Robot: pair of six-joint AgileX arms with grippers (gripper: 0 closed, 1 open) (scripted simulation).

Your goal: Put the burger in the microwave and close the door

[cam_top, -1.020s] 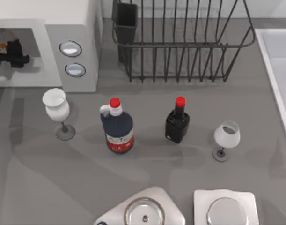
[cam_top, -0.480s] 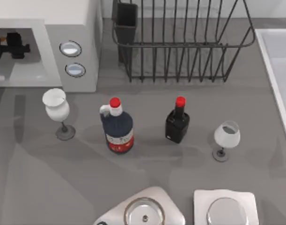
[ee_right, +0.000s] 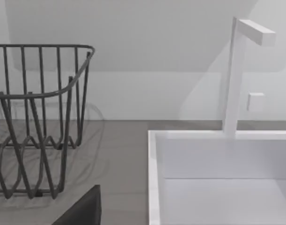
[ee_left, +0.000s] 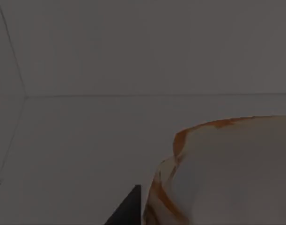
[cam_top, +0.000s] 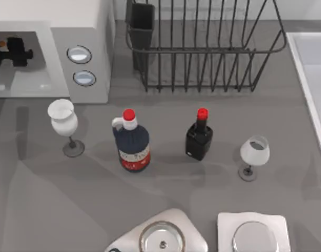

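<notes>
1. The left gripper (cam_top: pixel 13 52) is sitting slightly deeper inside the microwave (cam_top: pixel 60 31) than a second ago.
2. The burger (ee_left: pixel 227 173) is probably still being held; the grip is hidden.

Tan-orange burger (ee_left: pixel 227 168) — white microwave (cam_top: pixel 81 16), silver-blue knobs (cam_top: pixel 79 54).
</notes>
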